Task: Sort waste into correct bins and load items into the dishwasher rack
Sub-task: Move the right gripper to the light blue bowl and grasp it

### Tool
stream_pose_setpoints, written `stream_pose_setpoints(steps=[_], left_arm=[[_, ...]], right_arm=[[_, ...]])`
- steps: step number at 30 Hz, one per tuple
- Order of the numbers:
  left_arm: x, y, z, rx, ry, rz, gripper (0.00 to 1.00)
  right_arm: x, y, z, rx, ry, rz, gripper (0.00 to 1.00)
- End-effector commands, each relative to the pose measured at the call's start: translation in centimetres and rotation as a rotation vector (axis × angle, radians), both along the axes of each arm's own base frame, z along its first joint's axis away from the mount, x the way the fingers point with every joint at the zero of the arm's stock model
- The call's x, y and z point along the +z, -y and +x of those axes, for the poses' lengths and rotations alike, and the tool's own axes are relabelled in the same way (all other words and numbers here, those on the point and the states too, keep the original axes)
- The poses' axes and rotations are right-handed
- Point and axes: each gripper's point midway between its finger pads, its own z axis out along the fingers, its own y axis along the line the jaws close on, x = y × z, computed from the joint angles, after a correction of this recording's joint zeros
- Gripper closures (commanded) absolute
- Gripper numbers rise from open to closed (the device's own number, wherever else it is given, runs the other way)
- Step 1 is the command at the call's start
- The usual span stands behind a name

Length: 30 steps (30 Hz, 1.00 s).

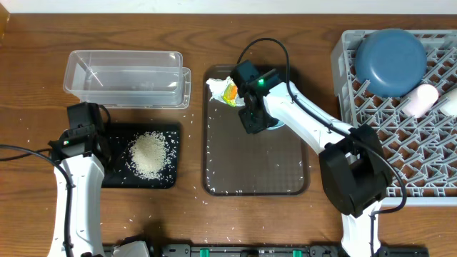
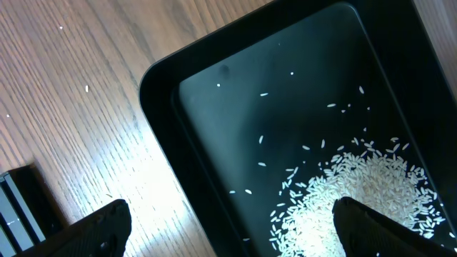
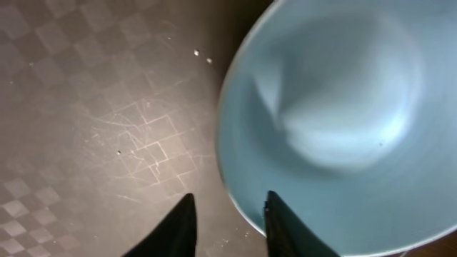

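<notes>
Small light-blue bowl [image 3: 335,114] sits on the brown flat serving tray [image 1: 285,171], upper right part; right gripper [image 3: 229,195] jaws narrow, astride its rim, with the outer finger not touching it; left gripper [image 2: 230,207] jaws wide, over the shallow black rectangular tray [image 2: 153,78], with a heap of loose white rice grains [image 2: 364,193] inside.

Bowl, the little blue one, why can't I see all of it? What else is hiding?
Bowl: right wrist view, cut off by the right and top edges; overhead, the right arm covers nearly all of it.
Tissue: overhead, the right arm hides part of it.
White cup: overhead, cut off by the right edge.
Rack: overhead, cut off by the right edge; the right arm covers its near corner.
</notes>
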Motion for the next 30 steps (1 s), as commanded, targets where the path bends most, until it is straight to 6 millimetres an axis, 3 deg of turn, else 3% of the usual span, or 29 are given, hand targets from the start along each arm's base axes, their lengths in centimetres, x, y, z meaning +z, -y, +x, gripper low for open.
stream_pose_setpoints(steps=[1,3,11,17,26,30], left_arm=[[-0.1,-0.1,-0.1,0.013,-0.005,0.002,0.07],[-0.1,-0.1,-0.1,0.013,-0.005,0.002,0.07],[-0.1,-0.1,-0.1,0.013,-0.005,0.002,0.07],[-0.1,-0.1,-0.1,0.013,-0.005,0.002,0.07],[-0.1,-0.1,-0.1,0.013,-0.005,0.002,0.07],[-0.1,-0.1,-0.1,0.013,-0.005,0.002,0.07]], right_arm=[[1.1,-0.8,0.6,0.033,0.039,0.037,0.65],[1.1,-1.2,1.2,0.058,0.067,0.05,0.6],[0.9,-1.4,1.6,0.066,0.09,0.055,0.62],[-0.8,-0.5,1.4,0.038,0.096,0.025,0.62],[-0.9,-0.7,1.2,-0.026,0.093,0.037,0.77],[-0.3,-0.8,1.3,-0.049,0.092,0.048,0.88]])
